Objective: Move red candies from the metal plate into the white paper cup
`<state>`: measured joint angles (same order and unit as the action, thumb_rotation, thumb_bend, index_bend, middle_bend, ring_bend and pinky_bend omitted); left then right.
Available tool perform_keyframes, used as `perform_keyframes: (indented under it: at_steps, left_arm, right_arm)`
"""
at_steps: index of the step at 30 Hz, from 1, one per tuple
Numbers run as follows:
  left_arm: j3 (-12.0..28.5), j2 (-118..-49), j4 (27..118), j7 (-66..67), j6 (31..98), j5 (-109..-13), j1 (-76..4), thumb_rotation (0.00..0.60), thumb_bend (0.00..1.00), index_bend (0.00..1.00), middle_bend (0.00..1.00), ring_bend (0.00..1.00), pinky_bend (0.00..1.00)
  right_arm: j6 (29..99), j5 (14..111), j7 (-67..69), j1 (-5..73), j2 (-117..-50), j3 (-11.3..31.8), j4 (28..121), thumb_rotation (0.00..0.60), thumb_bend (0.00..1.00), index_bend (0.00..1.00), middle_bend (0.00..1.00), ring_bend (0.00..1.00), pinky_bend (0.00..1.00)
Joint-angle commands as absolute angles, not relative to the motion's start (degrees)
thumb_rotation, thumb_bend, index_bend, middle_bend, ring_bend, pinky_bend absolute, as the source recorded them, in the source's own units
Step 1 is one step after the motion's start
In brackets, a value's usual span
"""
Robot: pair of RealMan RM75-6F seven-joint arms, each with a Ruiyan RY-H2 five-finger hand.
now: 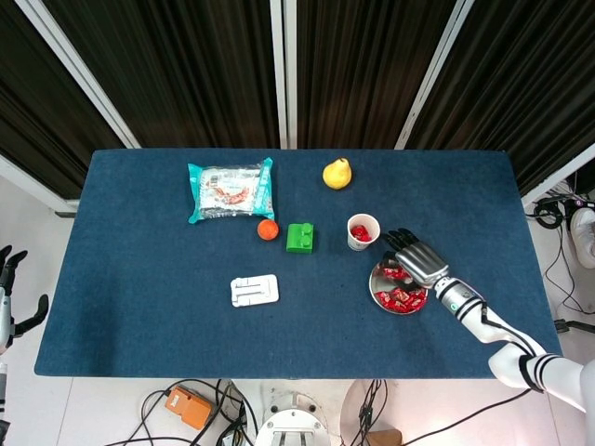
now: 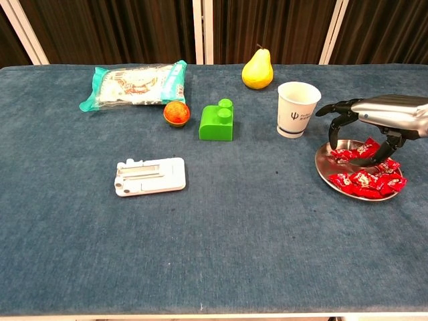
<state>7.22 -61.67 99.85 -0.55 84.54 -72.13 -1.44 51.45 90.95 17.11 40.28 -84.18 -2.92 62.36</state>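
Honestly, my left hand (image 1: 11,297) is no part of this: it hangs off the table's (image 1: 139,316) 9 o'clock edge, fingers apart, holding nothing.

Moving rightward, the snack packet (image 2: 134,83), the white holder, the orange ball (image 2: 176,112) and the green block (image 2: 217,121) lie well clear of my work, and so does the pear (image 2: 257,69).

The white paper cup (image 2: 296,109) stands upright at about 11 o'clock from the metal plate (image 2: 329,172), just beside it; the head view shows red already inside.

My right hand (image 2: 374,124) reaches onto the plate's far side, fingers curled down toward the red candies (image 2: 364,180). Whether a fingertip is already pinching a wrapper I cannot tell.

The risks, as I judge them: the cup is light and close, so a knuckle swinging toward 11 o'clock could tip it and spill what is in it. The wrappers look slick and piled, so a weak pinch may drop a candy short, onto the cloth. Pressing down on the plate's rim could rock it and scatter the heap.
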Motion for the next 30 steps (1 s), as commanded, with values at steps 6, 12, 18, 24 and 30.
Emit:
perform_keyframes:
  at_steps: [6, 12, 18, 24, 30]
  left_arm:
    - [7.2, -61.5, 99.9, -0.7, 84.6, -72.2, -1.3, 0.6, 0.35, 0.11, 0.0, 0.0, 0.0]
    - [7.2, -61.5, 99.9, -0.8, 84.8, -72.3, -1.2, 0.6, 0.35, 0.11, 0.0, 0.0, 0.0]
    - [7.4, -61.5, 99.9, -1.0, 84.9, -72.1, -1.2, 0.6, 0.35, 0.11, 0.0, 0.0, 0.0]
    - [7.2, -61.6, 99.8, -0.3, 84.6, -72.4, -1.5, 0.6, 0.35, 0.11, 0.0, 0.0, 0.0]
    - [7.3, -61.7, 99.7, -0.3, 84.5, -72.2, -1.6, 0.6, 0.35, 0.11, 0.0, 0.0, 0.0]
  right_arm:
    - [51.3, 90.9, 16.8, 40.3, -84.2, -3.0, 62.4, 0.6, 0.48, 0.53, 0.09, 0.0, 0.0]
    - [51.2, 90.7, 16.0, 40.2, -83.8, -2.9, 62.7, 0.6, 0.48, 0.54, 0.09, 0.0, 0.0]
    - [50.9, 90.3, 15.1, 40.3, -83.6, -2.7, 62.9, 0.6, 0.48, 0.54, 0.09, 0.0, 0.0]
    - [50.2, 90.2, 14.6, 40.5, -83.9, -2.8, 62.8, 0.6, 0.48, 0.56, 0.09, 0.0, 0.0]
    - [50.7, 90.6, 14.9, 40.6, -83.7, -2.8, 62.9, 0.6, 0.48, 0.62, 0.09, 0.0, 0.0]
